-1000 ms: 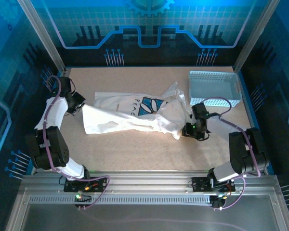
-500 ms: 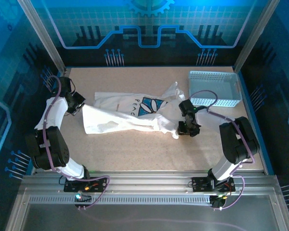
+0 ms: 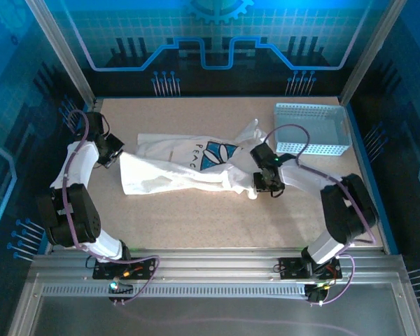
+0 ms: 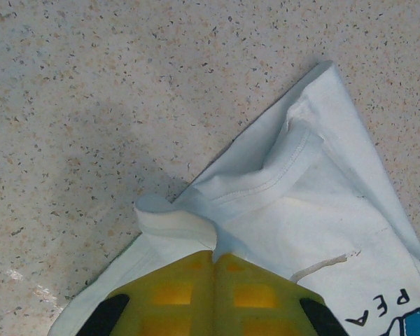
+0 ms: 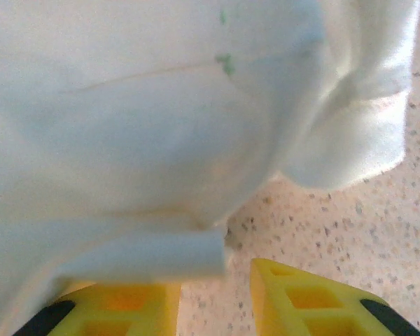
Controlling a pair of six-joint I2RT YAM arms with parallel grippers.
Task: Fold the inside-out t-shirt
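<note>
Clamping shirt (image 3: 168, 175) w/ left pincer (image 4: 215, 257); right pincer (image 5: 217, 271), released at cloth edge, should slide under before closing.

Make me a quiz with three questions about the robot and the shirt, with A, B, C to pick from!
1. Where is the basket?
A) at the far right corner of the table
B) on top of the t-shirt
C) at the near left corner

2. What colour is the t-shirt mostly?
A) red
B) white
C) black

3. What is the left gripper doing?
A) wide open above the table
B) shut on the t-shirt
C) holding the basket

Answers:
1 A: the top view shows it at the far right corner.
2 B: the cloth is white, with a small blue logo.
3 B: its yellow fingers are pressed together on a fold of cloth.
</note>
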